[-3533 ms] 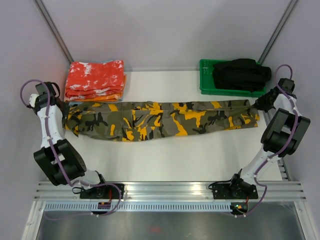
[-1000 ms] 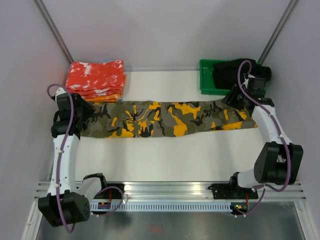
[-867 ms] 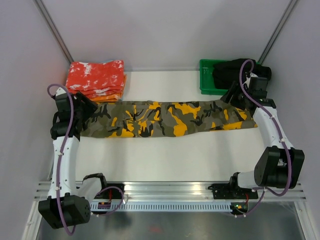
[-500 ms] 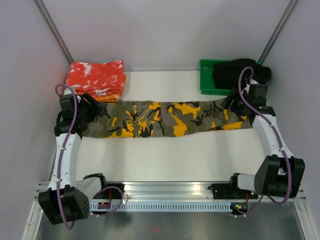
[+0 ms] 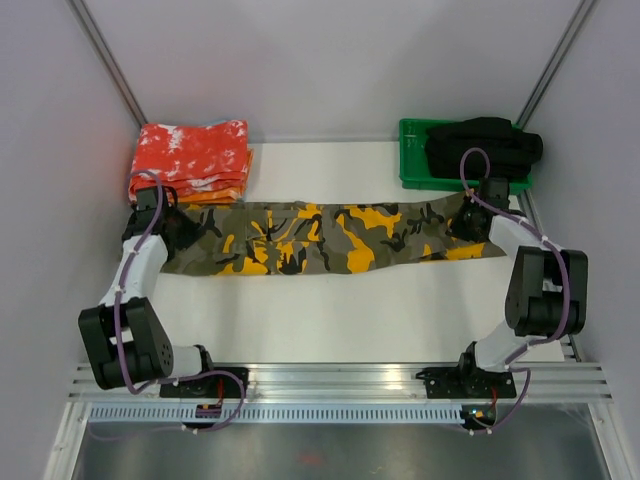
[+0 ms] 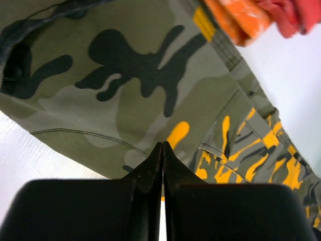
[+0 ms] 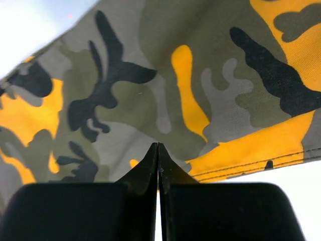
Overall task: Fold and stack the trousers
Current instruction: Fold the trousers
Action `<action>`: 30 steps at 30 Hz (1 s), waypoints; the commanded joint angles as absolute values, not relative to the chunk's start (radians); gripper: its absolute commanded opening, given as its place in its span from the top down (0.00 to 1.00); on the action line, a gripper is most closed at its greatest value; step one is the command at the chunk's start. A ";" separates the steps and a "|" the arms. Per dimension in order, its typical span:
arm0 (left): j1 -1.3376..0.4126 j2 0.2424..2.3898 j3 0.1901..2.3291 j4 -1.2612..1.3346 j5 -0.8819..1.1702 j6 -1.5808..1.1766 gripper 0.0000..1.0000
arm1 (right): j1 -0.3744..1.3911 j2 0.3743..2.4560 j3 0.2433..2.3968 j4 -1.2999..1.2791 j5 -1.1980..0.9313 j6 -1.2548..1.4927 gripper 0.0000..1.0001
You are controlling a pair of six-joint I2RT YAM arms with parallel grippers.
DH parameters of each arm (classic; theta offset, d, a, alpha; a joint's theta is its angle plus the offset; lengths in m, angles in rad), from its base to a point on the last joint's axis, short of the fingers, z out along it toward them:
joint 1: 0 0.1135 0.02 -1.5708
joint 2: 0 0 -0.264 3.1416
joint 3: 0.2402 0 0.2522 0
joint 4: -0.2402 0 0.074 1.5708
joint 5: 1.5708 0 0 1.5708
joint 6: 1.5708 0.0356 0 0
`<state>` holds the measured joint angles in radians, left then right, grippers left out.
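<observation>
The camouflage trousers (image 5: 320, 238) lie flat and stretched out left to right across the middle of the white table. My left gripper (image 5: 176, 237) is low over their left end, and its black jaws (image 6: 162, 144) are pressed together with the tips above the cloth (image 6: 125, 95) near its front edge. My right gripper (image 5: 468, 226) is low over the right end. Its jaws (image 7: 158, 144) are also pressed together, above the hem (image 7: 165, 75). No cloth shows pinched between either pair of jaws.
A stack of folded red-orange speckled cloths (image 5: 192, 160) sits at the back left, touching the trousers' left end, and its edge shows in the left wrist view (image 6: 251, 15). A green tray (image 5: 410, 168) at the back right holds a black garment (image 5: 482, 148). An aluminium rail (image 5: 330, 378) runs along the near edge.
Both grippers opened wide and then snapped shut. Both arms sank from a raised reach, their elbows moving forward, away from me. The trousers lie where they did a second ago.
</observation>
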<state>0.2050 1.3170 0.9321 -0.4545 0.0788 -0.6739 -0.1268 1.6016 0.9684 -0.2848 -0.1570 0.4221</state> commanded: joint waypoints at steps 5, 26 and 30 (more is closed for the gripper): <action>0.256 1.425 0.928 -0.393 0.055 -0.778 0.98 | -0.124 1.725 0.979 -0.195 -0.089 0.469 1.00; 0.265 1.527 0.782 -0.382 0.005 -0.928 0.98 | -0.155 1.675 0.865 -0.250 -0.041 0.526 1.00; 0.265 1.456 0.720 -0.393 -0.043 -0.965 0.98 | -0.208 1.596 0.815 -0.262 -0.046 0.540 1.00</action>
<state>0.2619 1.5116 0.7589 -0.3378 0.0208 -0.9031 -0.1669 1.6531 0.8543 -0.2031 -0.0822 0.5247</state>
